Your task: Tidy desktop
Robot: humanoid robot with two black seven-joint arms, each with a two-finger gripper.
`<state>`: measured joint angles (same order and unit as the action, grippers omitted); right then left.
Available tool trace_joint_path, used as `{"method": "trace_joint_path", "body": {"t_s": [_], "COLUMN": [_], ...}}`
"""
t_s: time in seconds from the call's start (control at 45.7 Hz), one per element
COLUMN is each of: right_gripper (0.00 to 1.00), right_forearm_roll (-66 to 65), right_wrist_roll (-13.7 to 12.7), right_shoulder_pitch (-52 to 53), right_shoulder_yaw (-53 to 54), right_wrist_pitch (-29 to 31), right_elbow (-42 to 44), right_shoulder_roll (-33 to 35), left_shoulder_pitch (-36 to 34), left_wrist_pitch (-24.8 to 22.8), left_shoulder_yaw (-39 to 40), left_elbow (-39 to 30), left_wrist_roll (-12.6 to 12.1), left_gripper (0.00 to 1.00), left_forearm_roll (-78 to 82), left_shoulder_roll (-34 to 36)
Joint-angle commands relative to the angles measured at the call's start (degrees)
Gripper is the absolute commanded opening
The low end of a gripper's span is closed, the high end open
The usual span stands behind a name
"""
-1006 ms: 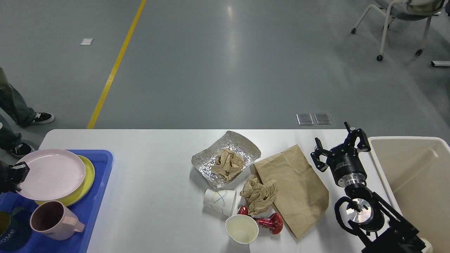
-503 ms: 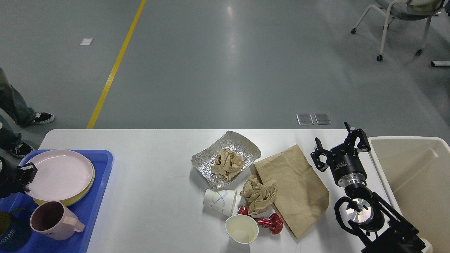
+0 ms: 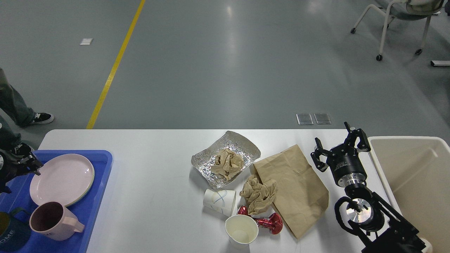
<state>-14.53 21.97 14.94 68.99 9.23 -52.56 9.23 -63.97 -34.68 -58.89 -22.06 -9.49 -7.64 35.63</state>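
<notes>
The white desktop (image 3: 151, 165) carries a litter heap in its middle. That heap has a foil sheet (image 3: 242, 146) with crumpled brown paper (image 3: 226, 163) on it, a flat brown paper bag (image 3: 295, 186), a second paper wad (image 3: 258, 195), a paper cup on its side (image 3: 219, 201), an upright paper cup (image 3: 241, 229) and a red foil wrapper (image 3: 269, 223). My right gripper (image 3: 339, 142) stands open just right of the bag, holding nothing. At the left edge, my left gripper (image 3: 28, 163) hovers open by the rim of the pink plate (image 3: 61, 178).
A blue tray (image 3: 100, 168) at the left holds the pink plate stacked on a yellow one, a pink mug (image 3: 52, 220) and a dark mug (image 3: 10, 235). A beige bin (image 3: 404, 140) stands at the right edge. A person's legs (image 3: 14, 105) are beyond the table's left corner.
My left gripper lowered the tilted pink plate flat onto the yellow plate and let it go. The right arm has not moved.
</notes>
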Motion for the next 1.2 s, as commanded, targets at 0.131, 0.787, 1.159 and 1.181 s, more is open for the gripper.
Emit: {"method": "trace_joint_path", "body": {"t_s": [0.131,0.787,1.159,1.181], "right_gripper": [1.0,1.0,1.0,1.0], "right_forearm_roll": [0.0,0.0,0.0,0.0], "right_wrist_roll": [0.0,0.0,0.0,0.0], "right_shoulder_pitch": [0.0,0.0,0.0,0.0], "right_shoulder_yaw": [0.0,0.0,0.0,0.0], "right_wrist_pitch": [0.0,0.0,0.0,0.0], "right_elbow": [0.0,0.0,0.0,0.0], "right_shoulder_roll": [0.0,-0.1,0.0,0.0], "left_shoulder_pitch": [-2.7,-28.4,-50.6,-51.2], "left_wrist_pitch": [0.1,-11.0,-20.3,-20.3], "left_shoulder_yaw": [0.0,-0.3,0.4,0.8], "left_elbow": [0.1,-7.5,-16.3,-16.3], "left_wrist_roll": [0.6,-0.4,-0.4,-0.4], "left_gripper": [0.88,0.96,0.96,0.96], "left_forearm_roll": [-0.2,0.0,0.1,0.1], "left_shoulder_roll": [0.6,3.9,8.7,9.1]}}
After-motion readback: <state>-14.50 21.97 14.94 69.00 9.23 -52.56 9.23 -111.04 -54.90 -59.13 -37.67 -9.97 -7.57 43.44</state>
